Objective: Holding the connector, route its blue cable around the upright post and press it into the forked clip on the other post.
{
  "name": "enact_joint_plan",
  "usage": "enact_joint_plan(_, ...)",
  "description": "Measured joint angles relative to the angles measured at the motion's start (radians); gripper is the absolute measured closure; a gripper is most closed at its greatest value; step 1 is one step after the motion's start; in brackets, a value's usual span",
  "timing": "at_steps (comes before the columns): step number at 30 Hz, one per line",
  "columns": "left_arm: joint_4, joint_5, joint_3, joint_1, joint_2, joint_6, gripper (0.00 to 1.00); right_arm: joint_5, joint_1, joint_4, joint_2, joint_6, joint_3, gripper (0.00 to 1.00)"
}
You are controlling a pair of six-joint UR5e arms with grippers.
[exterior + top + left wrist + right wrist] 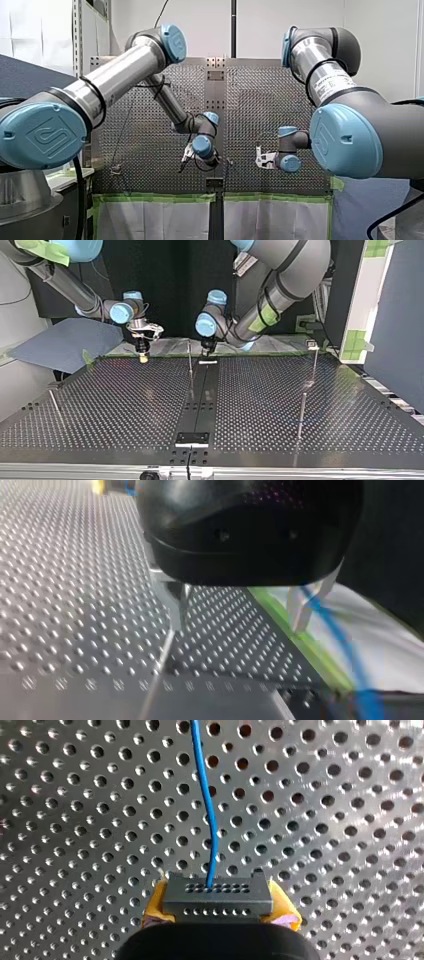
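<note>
My right gripper is shut on a black connector, gripped between its yellow pads. A blue cable leaves the connector and runs ahead over the perforated plate. In the top view this gripper hangs just above the table's far edge, at the left. My left gripper stands open, its metal fingers wide apart and low over the plate. The blue cable passes blurred by the outer finger. A thin upright post stands beside my left gripper.
A taller post with a small fitting on top stands at the top view's far right, and another post nearer the camera. A slanted rod sits at the left. Green tape edges the plate, with white sheet beyond it.
</note>
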Motion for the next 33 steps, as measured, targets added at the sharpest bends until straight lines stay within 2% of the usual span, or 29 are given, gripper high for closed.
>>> enact_joint_plan(6, -0.032, 0.019, -0.054, -0.016, 0.047, 0.003, 0.00, 0.001, 0.013, 0.023, 0.000, -0.028, 0.000, 1.00)
enact_joint_plan(12, -0.038, 0.015, -0.107, -0.047, 0.055, 0.004, 0.00, 0.011, 0.023, 0.057, 0.000, -0.056, 0.000, 1.00)
enact_joint_plan(21, -0.015, -0.006, -0.157, -0.089, 0.088, -0.010, 0.00, 0.016, 0.026, 0.066, 0.000, -0.059, 0.000, 1.00)
enact_joint_plan(33, -0.004, -0.034, -0.165, -0.136, 0.098, -0.027, 0.00, 0.018, 0.038, 0.073, 0.000, -0.064, 0.011, 1.00)
